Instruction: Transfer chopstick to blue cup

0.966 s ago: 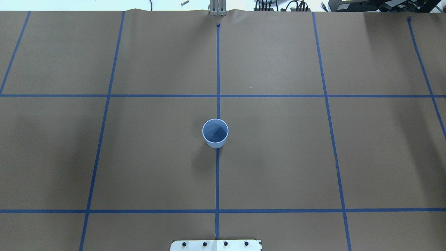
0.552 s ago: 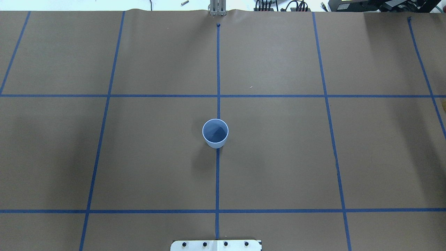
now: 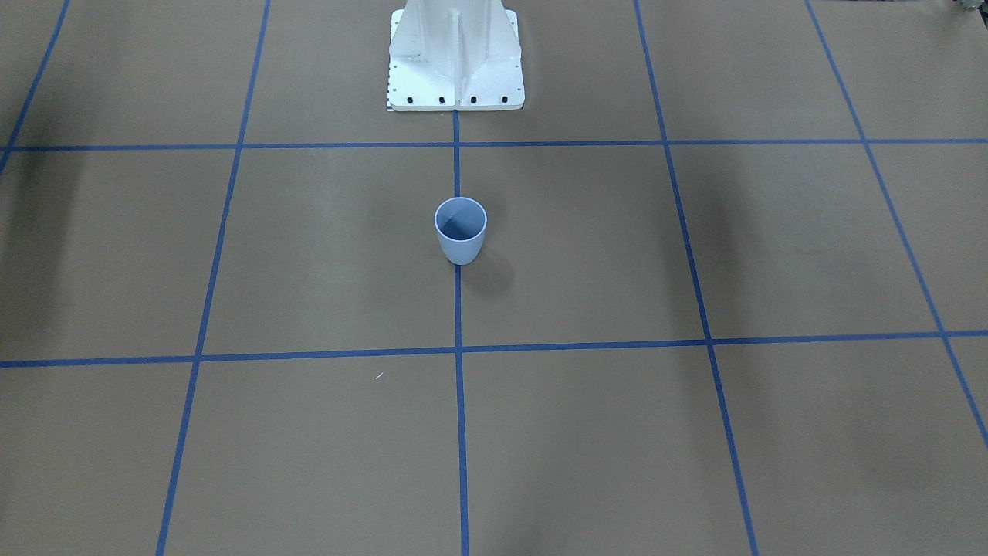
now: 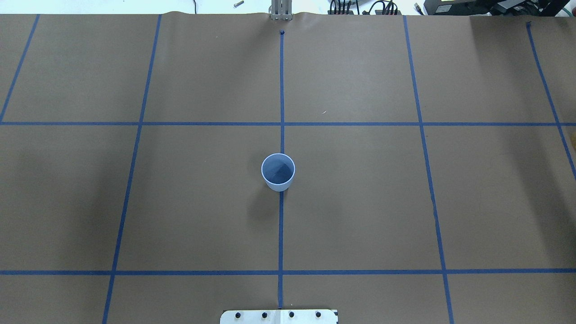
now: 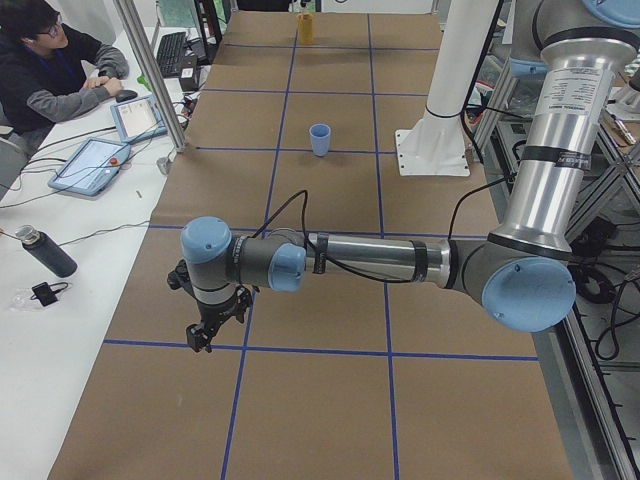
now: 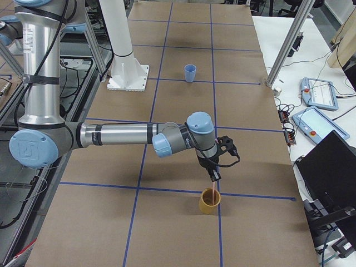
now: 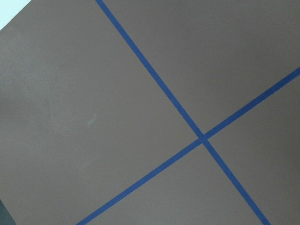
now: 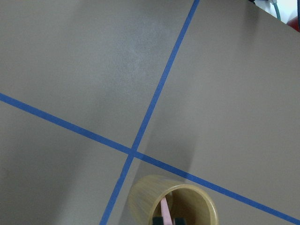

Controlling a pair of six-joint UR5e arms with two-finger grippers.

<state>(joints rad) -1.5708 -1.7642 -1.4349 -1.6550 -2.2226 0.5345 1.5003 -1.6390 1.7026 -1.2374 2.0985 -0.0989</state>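
**A:** What is shown in the front-facing view?

**B:** The blue cup [image 3: 461,232] is seen upright at the middle of the counter [image 3: 617,255], set on a line of blue tape [image 3: 458,309]. Nothing is seen inside it. Smooth matte plastic is suggested, tapered to a rounded base and darker within. The counter is covered in dull brown paper.

**A:** And overhead?

**B:** The same is shown. The cup's round mouth is turned upward, and no arm is caught in view.

**A:** The exterior left view?

**B:** The left gripper [image 5: 203,335] is held high over bare paper, well apart from the blue cup. Whether it is spread or pressed together cannot be told. A person [image 5: 50,70] is seated at a side desk.

**A:** Exterior right?

**B:** The right gripper [image 6: 214,176] is poised just above a tan cup [image 6: 209,203], well apart from the blue cup. The chopstick [image 6: 211,190], thin, straight and pale pink, is seen running down into that tan cup.

**A:** The wrist views?

**B:** From the left wrist, only paper and crossed tape are shown. From the right wrist, the tan cup's glossy rim and the pink stick are cut off at the bottom edge, with the gripper's dark tips beside the stick. It is pinched between them.

**A:** How far along is the task judged to be?

**B:** It is judged to be barely begun. The chopstick has yet to be lifted out, carried across and lowered into the blue cup.
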